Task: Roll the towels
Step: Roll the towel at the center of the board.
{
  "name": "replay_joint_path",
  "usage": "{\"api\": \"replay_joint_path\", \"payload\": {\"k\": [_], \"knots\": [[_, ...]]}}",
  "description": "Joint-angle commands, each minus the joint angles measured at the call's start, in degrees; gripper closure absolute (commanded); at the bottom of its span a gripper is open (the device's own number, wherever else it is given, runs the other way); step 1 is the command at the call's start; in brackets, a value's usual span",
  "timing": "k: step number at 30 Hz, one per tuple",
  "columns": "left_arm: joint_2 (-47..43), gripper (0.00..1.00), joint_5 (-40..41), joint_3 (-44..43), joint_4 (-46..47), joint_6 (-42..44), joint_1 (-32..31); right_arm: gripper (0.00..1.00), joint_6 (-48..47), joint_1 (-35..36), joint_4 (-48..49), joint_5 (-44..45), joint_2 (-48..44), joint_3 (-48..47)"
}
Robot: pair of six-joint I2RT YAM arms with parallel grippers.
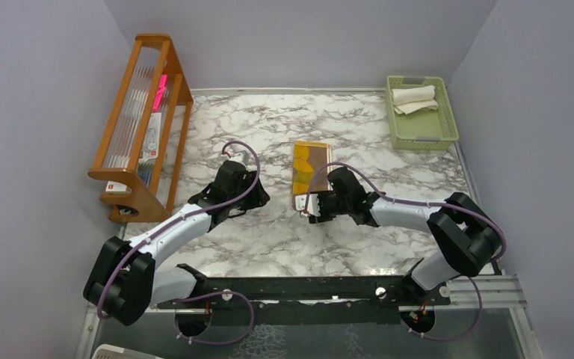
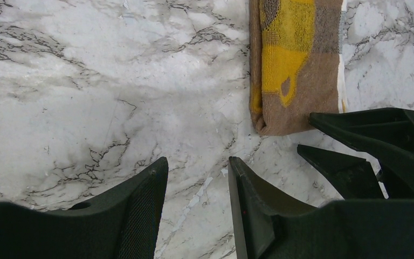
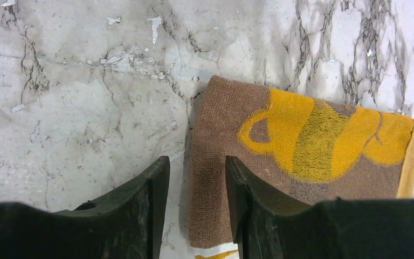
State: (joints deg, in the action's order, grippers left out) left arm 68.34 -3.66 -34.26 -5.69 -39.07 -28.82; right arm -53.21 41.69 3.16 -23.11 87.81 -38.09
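A brown towel [image 1: 310, 164] with mustard-yellow patches lies folded flat mid-table. It also shows in the left wrist view [image 2: 296, 59] and the right wrist view [image 3: 302, 140]. A white and yellow edge peeks from under its right side. My right gripper [image 1: 306, 209] is open at the towel's near end [image 3: 197, 158]. One finger is over the bare marble and the other over the cloth, astride the towel's near edge. My left gripper [image 1: 261, 196] is open and empty [image 2: 198, 159] above bare marble, left of the towel. A cream-white towel [image 1: 415, 99] lies rolled in the basket.
A pale green plastic basket [image 1: 422, 138] stands at the back right corner. A wooden rack [image 1: 138, 127] holding clear sheets stands along the left side. Grey walls close in the marble table [image 1: 269, 239] on three sides.
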Motion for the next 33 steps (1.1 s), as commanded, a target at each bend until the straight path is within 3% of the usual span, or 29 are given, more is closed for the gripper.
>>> {"api": "replay_joint_path", "payload": {"k": [1, 12, 16, 19, 21, 24, 28, 33], "knots": [[0.1, 0.53, -1.6, -1.5, 0.3, 0.5, 0.4, 0.57, 0.5, 0.5, 0.5, -1.3, 1.9, -0.9], [0.5, 0.53, -1.9, -1.6, -0.6, 1.3, 0.8, 0.61, 0.4, 0.8, 2.4, 6.0, 6.3, -2.8], [0.8, 0.53, -1.7, -2.6, -1.5, 2.6, 1.2, 0.71, 1.0, 0.9, 1.3, 8.4, 5.9, -2.7], [0.8, 0.53, -1.7, -3.7, -2.8, 4.0, 1.8, 0.87, 2.2, 0.9, -1.3, 8.1, 5.0, -2.9], [0.7, 0.53, -2.1, -4.9, -3.9, 4.8, 2.2, 0.99, 4.2, 0.9, -3.6, 5.9, 3.7, -3.6], [0.5, 0.53, -3.9, -6.5, -5.1, 6.5, 2.9, 0.99, 11.2, 0.9, -6.1, 1.5, 0.5, -4.9], [1.6, 0.53, -7.0, -8.7, -6.6, 8.8, 3.9, 0.99, 20.1, 0.9, -10.1, -11.5, -1.3, -7.0], [1.6, 0.53, -10.3, -10.0, -7.2, 9.3, 4.9, 0.99, 28.9, 0.8, -16.4, -20.5, 4.6, -12.6]]}}
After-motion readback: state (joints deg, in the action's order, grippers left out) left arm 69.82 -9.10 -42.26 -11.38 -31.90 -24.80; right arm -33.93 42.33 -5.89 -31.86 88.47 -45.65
